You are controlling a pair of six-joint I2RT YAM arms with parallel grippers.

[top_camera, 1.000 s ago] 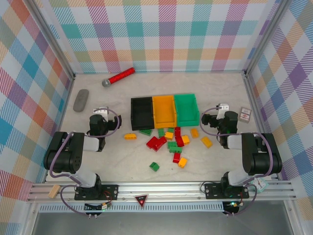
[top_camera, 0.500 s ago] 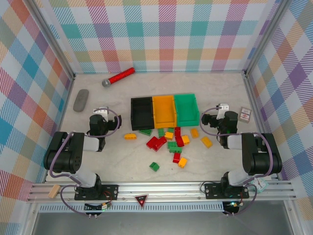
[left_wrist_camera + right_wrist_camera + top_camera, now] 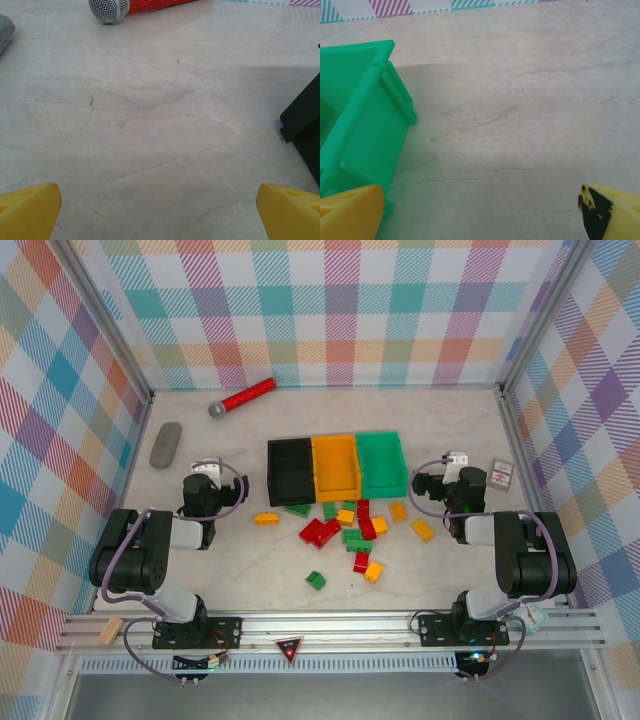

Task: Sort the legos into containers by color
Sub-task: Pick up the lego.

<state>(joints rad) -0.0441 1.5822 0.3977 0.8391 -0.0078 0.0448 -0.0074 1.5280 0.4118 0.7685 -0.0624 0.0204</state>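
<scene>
Three bins stand in a row mid-table: black bin (image 3: 290, 469), orange bin (image 3: 335, 465) and green bin (image 3: 382, 462). Several red, green and yellow-orange legos lie scattered just in front of them, such as a yellow brick (image 3: 265, 518), a red brick (image 3: 320, 532) and a green brick (image 3: 316, 580). My left gripper (image 3: 208, 478) rests left of the black bin (image 3: 305, 120), open (image 3: 160, 215), bare table between its yellow fingertips (image 3: 30, 210). My right gripper (image 3: 445, 480) sits right of the green bin (image 3: 360, 115), open (image 3: 480, 215) and holding nothing.
A red-handled microphone (image 3: 243, 397) lies at the back left, its mesh head (image 3: 109, 9) ahead of the left gripper. A grey remote (image 3: 166, 444) lies by the left wall. A small card (image 3: 501, 473) lies at the right wall. Plaid walls enclose the table.
</scene>
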